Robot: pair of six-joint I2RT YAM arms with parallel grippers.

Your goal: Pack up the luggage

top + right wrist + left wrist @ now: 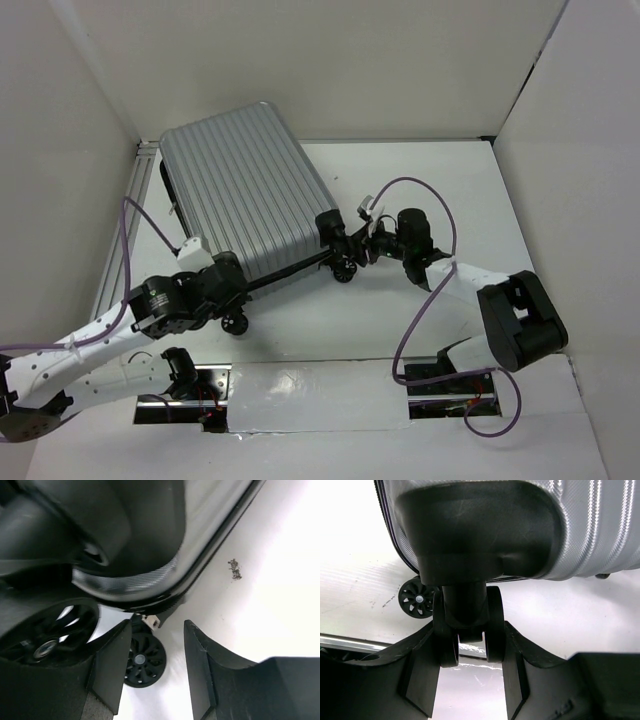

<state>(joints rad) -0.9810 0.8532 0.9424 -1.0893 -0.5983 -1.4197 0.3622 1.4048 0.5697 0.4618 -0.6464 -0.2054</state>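
Observation:
The luggage (245,190) is a silver-grey ribbed hard-shell suitcase lying flat and closed at the back left of the table. My left gripper (232,300) is at its near-left corner. In the left wrist view the left gripper (470,625) has a finger on each side of a black twin wheel (465,630) under the shell (600,525), touching it on both sides. My right gripper (352,248) is at the near-right corner. In the right wrist view the right gripper (157,625) is open and a small black wheel (144,661) shows between the fingers, beside the left finger (107,670).
White walls enclose the table on three sides. An aluminium rail (120,240) runs along the left edge. A silver taped strip (320,395) crosses the near edge between the arm bases. A purple cable (425,300) loops by the right arm. A dark speck (234,569) lies on the table.

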